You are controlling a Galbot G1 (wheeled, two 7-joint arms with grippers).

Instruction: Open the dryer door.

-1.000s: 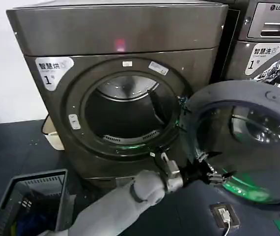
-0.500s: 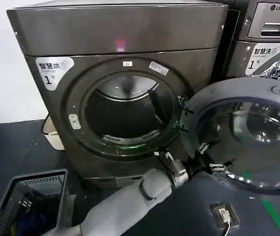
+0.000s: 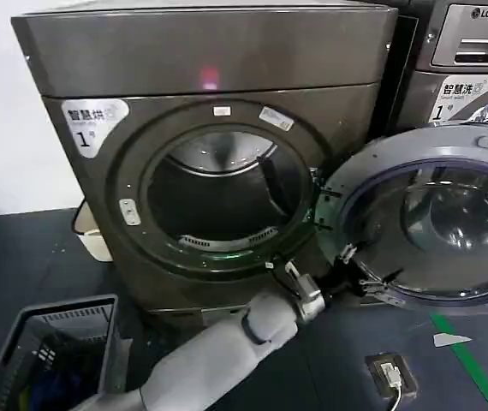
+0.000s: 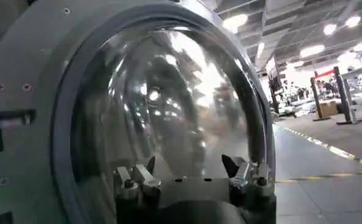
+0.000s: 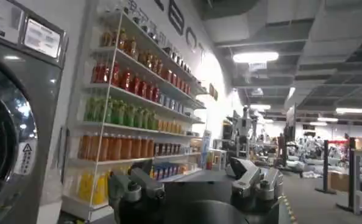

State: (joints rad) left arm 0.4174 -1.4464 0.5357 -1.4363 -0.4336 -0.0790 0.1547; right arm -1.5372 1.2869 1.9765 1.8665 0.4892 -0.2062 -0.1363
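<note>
While open, dryer door (image 3: 372, 163) meets left tool (image 3: 360, 272).

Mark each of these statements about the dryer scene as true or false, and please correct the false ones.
1. The dryer door is swung open, hinged at the right of the drum opening. True.
2. The left gripper is at the lower edge of the door's inner face. True.
3. The left gripper's fingers are shut tight. False: in the left wrist view the left gripper is open, its fingers spread apart before the glass bowl.
4. The grey basket stands inside the drum. False: it stands on the floor, to the lower left of the dryer.
5. The right gripper holds a bottle. False: it is open and empty, with shelves of bottles far behind.
</note>
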